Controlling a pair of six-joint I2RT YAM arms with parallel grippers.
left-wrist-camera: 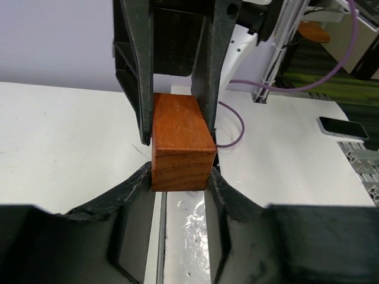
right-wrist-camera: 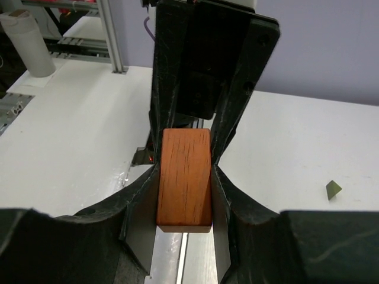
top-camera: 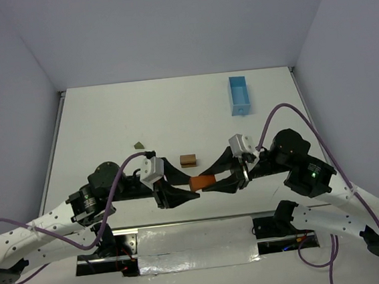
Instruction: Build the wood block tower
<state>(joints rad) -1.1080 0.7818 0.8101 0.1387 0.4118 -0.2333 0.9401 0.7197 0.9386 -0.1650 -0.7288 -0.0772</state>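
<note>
A reddish-orange wood block (top-camera: 202,182) hangs above the table's near edge, between both grippers. From the left, my left gripper (top-camera: 192,186) is opening around one end of it. In the left wrist view the block (left-wrist-camera: 182,145) sits between the fingertips of that gripper (left-wrist-camera: 180,176). My right gripper (top-camera: 214,180) comes from the right, and in the right wrist view its fingers (right-wrist-camera: 220,195) press both sides of the block (right-wrist-camera: 184,177). A brown block (top-camera: 188,160) lies on the table behind them. An olive-green triangle (top-camera: 139,145) lies further back left.
A light-blue tray (top-camera: 239,95) stands at the back right. The olive-green triangle (right-wrist-camera: 333,189) also shows on the white table in the right wrist view. The metal strip (top-camera: 195,239) of the arm bases runs just below the grippers.
</note>
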